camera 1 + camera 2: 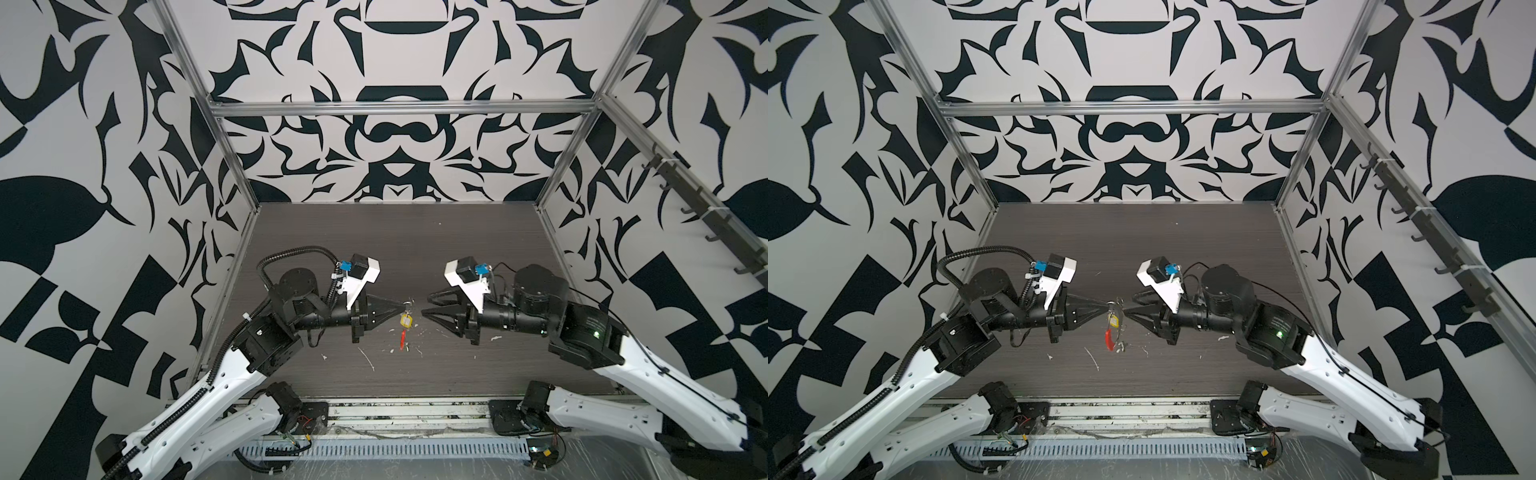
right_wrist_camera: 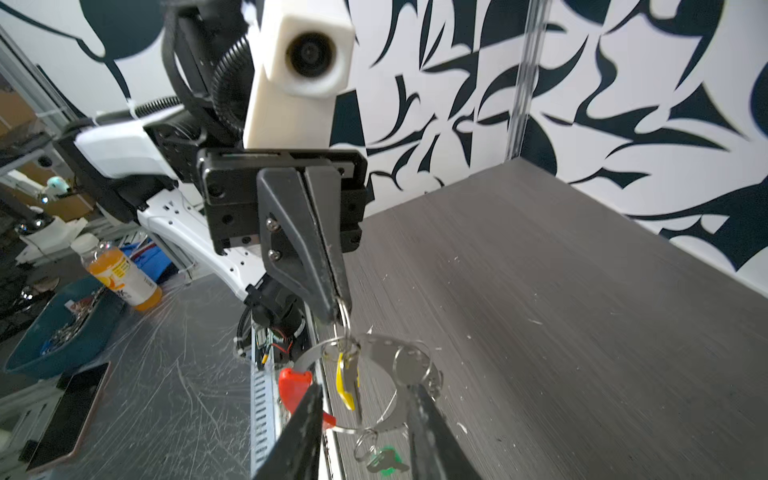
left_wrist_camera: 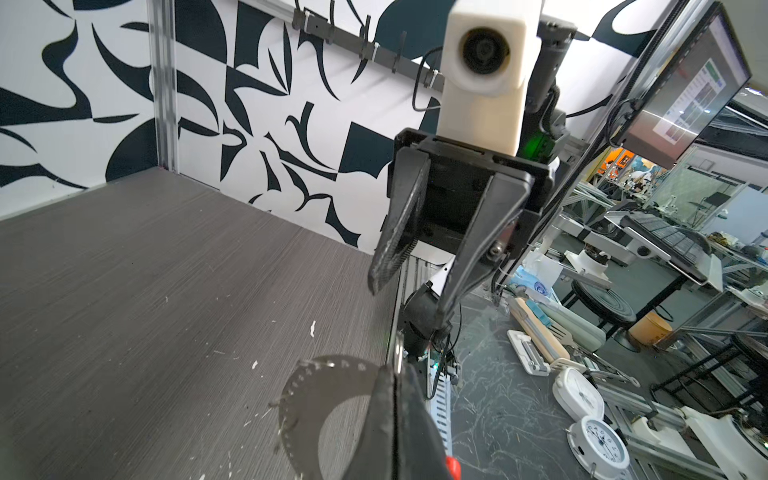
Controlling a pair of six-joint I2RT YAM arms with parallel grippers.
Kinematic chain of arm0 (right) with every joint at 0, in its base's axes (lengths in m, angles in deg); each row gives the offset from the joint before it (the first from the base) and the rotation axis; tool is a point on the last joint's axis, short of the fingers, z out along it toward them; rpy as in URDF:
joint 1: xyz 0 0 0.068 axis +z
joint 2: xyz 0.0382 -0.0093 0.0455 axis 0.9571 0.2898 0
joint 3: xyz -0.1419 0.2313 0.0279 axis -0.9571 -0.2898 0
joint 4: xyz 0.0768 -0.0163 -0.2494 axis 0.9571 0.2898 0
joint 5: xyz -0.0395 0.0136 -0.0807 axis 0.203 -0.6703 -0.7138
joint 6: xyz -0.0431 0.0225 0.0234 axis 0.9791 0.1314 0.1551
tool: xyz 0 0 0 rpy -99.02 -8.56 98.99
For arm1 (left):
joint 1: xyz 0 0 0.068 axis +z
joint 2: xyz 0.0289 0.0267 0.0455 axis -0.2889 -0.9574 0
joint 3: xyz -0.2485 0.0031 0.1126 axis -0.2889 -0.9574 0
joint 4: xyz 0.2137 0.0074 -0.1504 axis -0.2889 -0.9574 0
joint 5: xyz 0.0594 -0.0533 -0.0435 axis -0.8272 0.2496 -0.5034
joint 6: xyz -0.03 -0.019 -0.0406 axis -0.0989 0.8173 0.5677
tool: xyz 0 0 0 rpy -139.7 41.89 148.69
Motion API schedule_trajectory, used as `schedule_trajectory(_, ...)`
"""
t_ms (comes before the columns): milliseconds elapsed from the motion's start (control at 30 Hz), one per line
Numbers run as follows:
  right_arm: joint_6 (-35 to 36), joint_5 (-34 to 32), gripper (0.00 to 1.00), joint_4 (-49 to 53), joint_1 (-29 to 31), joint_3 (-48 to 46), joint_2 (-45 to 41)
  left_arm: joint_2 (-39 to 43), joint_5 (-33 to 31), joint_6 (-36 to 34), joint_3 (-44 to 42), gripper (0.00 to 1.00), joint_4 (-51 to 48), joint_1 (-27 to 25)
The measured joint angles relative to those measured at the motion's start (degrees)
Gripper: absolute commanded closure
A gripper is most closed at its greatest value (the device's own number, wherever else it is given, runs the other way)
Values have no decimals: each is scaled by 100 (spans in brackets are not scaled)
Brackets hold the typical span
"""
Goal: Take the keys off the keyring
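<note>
The keyring (image 2: 376, 345) is a silver loop with a red sleeve (image 2: 293, 384), and it hangs in the air above the table. My left gripper (image 2: 338, 305) is shut on a small split ring (image 2: 343, 318) at the top of the bunch. A yellow-tagged key (image 2: 347, 386) dangles inside the loop. A green-tagged key (image 2: 384, 459) hangs at the bottom. In both top views the yellow tag (image 1: 405, 320) (image 1: 1113, 320) and the red sleeve (image 1: 402, 340) hang below the left gripper (image 1: 403, 307). My right gripper (image 2: 363, 390) is open, with its fingers just short of the loop.
The dark wood-grain table (image 1: 457, 249) carries white flecks near its front. Patterned walls and a metal frame enclose it. A hook rail (image 1: 685, 195) runs along the right wall. Off the table lie an orange bottle (image 2: 124, 278), a blue tray (image 2: 54, 328) and clocks (image 3: 598, 440).
</note>
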Motion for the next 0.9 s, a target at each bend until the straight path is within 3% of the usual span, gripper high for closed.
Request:
schedule_trajectory(200,-153,35,62,-599,0,-616,-428,-7,-9,175,-133,100,496,0)
schedule_trajectory(533,-452,614,58,-1556,0,-1180,-269,2,92,588,-297,100,1266,0)
schedule_trajectory(900,-660,791,52,-2109,0,-1410,-387,28,243,769,-308,100,1561,2)
